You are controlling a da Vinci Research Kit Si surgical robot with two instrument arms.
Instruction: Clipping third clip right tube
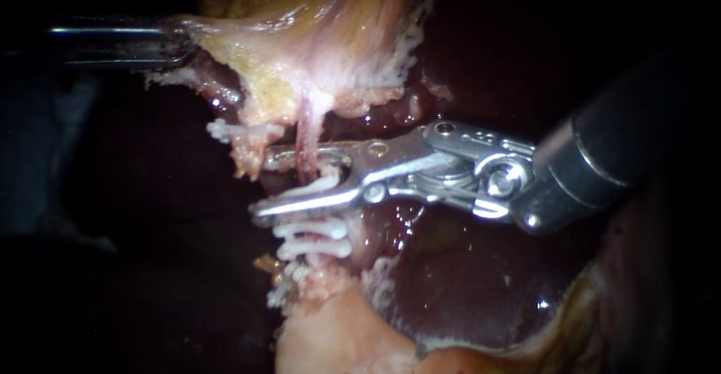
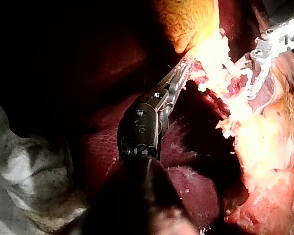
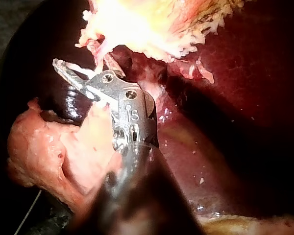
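The right instrument, silver metal with two long slim jaws, stood open astride the thin pink tube. A ridged white clip lay between the jaws. Two more white clips sat just nearer. Shadow hid all but the tip of the dark left instrument in the endoscope view. The left wrist view showed it closed on ragged pale yellow tissue. Glossy dark red liver lay around. The left wrist view showed crumpled grey-white cloth.
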